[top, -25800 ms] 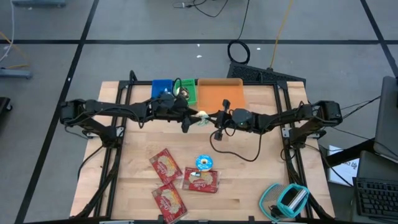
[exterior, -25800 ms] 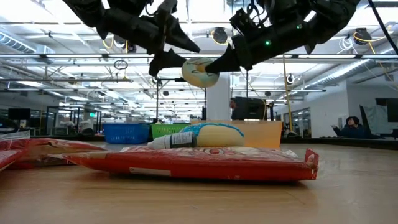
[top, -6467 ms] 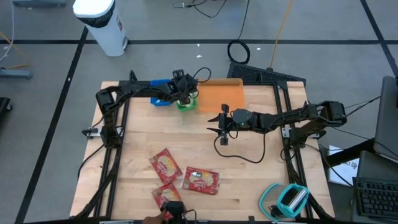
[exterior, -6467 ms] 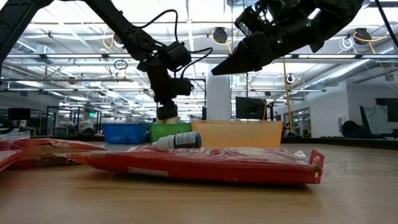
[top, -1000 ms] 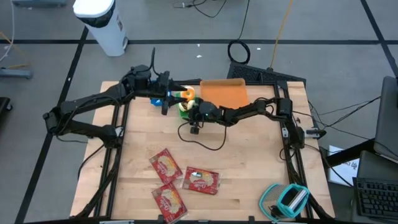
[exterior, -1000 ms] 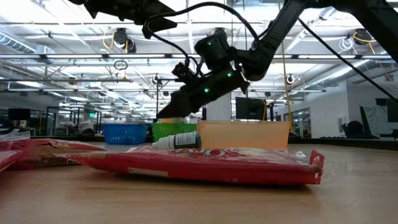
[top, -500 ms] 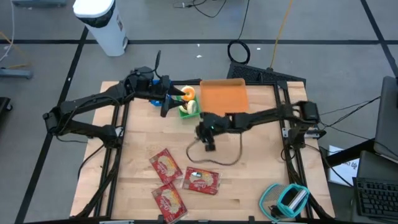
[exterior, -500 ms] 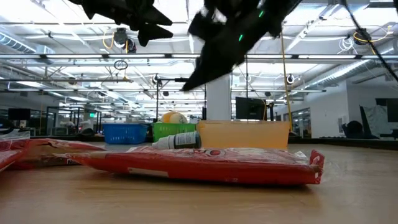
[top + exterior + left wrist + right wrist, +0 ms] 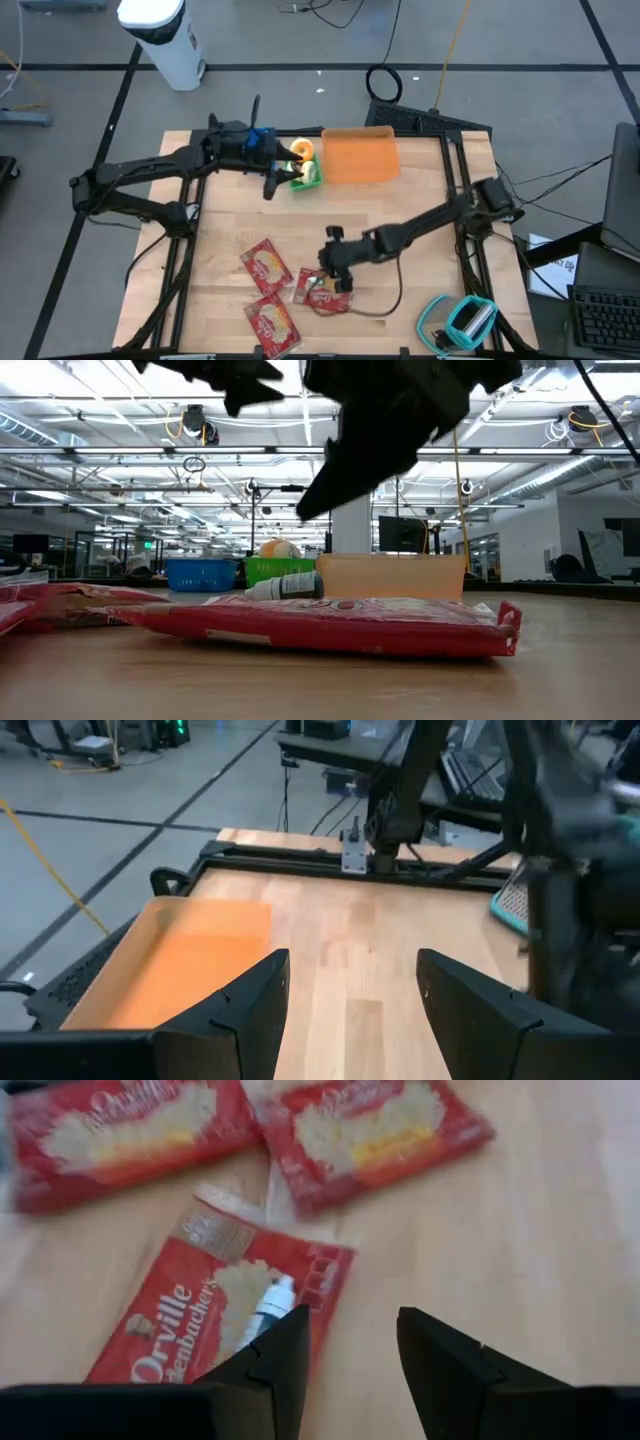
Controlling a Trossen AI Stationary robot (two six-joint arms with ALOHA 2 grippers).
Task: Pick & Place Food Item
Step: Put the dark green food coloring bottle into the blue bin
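Note:
Three red popcorn packets (image 9: pixel 265 266) (image 9: pixel 322 294) (image 9: pixel 272 326) lie flat on the table's near half. A small white-capped bottle (image 9: pixel 264 1311) lies on the middle packet (image 9: pixel 200 1335). My right gripper (image 9: pixel 335 276) hovers open and empty just above that packet, fingers (image 9: pixel 278 1365) slanting down beside the bottle. At the far edge a green bin (image 9: pixel 308 173) holds a round yellow-orange food item (image 9: pixel 300 151), also visible in the low view (image 9: pixel 278 548). My left gripper (image 9: pixel 270 186) hangs open and empty beside the green bin, above the table.
A blue bin (image 9: pixel 260 139) and an orange tray (image 9: pixel 360 156) flank the green bin along the far edge. A teal tool (image 9: pixel 462 320) lies at the near right corner. A black cable (image 9: pixel 385 300) trails from my right arm. Bare wood spans the table's middle.
My right gripper has drawn back from the green bin, lowered and swung toward the table's near edge, tipping downward, and now hovers over the middle popcorn packet. The round food item stays in the green bin. My left gripper has risen.

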